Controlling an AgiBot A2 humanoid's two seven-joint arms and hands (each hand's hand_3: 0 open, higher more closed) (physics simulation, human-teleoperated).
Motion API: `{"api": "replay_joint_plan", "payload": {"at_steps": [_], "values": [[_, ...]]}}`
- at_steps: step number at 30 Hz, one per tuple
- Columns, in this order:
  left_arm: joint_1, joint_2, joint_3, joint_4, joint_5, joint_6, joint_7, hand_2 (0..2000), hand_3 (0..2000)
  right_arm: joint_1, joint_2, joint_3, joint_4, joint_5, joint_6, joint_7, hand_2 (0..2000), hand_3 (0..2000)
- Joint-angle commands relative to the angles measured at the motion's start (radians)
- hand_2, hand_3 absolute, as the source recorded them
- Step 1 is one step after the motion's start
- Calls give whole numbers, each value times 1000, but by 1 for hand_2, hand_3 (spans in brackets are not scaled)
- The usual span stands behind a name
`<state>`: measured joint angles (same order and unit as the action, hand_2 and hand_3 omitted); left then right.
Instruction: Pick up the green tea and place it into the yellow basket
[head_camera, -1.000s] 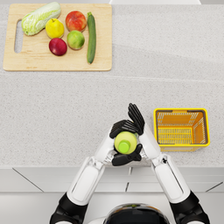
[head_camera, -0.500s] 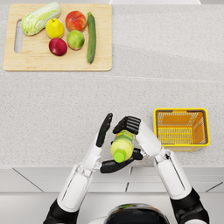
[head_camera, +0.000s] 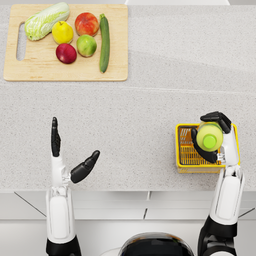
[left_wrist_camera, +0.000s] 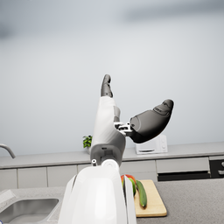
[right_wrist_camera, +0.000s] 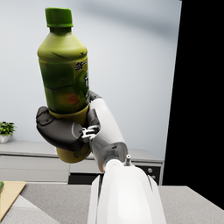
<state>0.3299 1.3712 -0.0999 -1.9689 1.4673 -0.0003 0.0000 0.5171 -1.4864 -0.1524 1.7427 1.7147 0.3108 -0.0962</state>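
The green tea bottle (head_camera: 209, 136) has a green cap and stands upright in my right hand (head_camera: 214, 145), which grips it around its lower half, directly above the yellow basket (head_camera: 185, 156). The right wrist view shows the bottle (right_wrist_camera: 65, 74) clearly, with the right hand's dark fingers (right_wrist_camera: 59, 131) wrapped around it. My left hand (head_camera: 67, 157) is off to the left above the counter, holding nothing, fingers spread and pointing up. The left wrist view shows that hand (left_wrist_camera: 131, 118) raised and empty.
A wooden cutting board (head_camera: 60, 75) lies at the back left with a cabbage (head_camera: 46, 20), a lemon (head_camera: 62, 32), several other fruits and a cucumber (head_camera: 104, 42). The grey counter's front edge (head_camera: 128, 190) runs just below the basket.
My right hand has carried the bottle right, from the counter's middle to above the basket. The left hand has let go of the bottle and moved away to the left, fingers spread.
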Motion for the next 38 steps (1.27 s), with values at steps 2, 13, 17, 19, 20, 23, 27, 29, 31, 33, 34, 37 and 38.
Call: {"api": "replay_joint_plan", "payload": {"at_steps": [2,13,17,19,20,23,27,29,31,33,34,37,38], "values": [[47,-10,-27,71,0,0,0,0,0,-42,-12,-102,-86,0,1,-130,2000,2000],[86,-6,6,145,0,0,0,0,0,-59,-3,-66,-67,0,-152,-252,0,0],[165,-18,-23,178,0,0,0,0,0,31,63,-69,20,0,-263,-22,0,0],[224,-56,-63,215,0,0,0,0,0,47,82,-89,58,0,-286,35,0,0],[242,-66,-82,236,0,0,0,0,0,41,80,-104,63,0,-293,53,0,0],[240,-57,-139,260,0,0,0,0,0,19,66,-137,57,0,-304,80,0,0],[213,-49,-127,254,0,0,0,0,0,-5,60,-106,45,0,-309,92,0,0],[213,-49,-135,259,0,0,0,0,0,-11,58,-100,45,0,-310,94,0,0],[213,-48,-140,262,0,0,0,0,0,-14,57,-96,44,0,-310,95,0,0],[213,-48,-142,263,0,0,0,0,0,-16,57,-95,44,0,-311,96,0,0],[213,-48,-143,264,0,0,0,0,0,-16,57,-94,44,0,-311,96,0,0],[213,-48,-144,264,0,0,0,0,0,-17,57,-94,44,0,-311,96,0,0],[213,-48,-144,265,0,0,0,0,0,-17,57,-94,44,0,-311,96,0,0]]}}
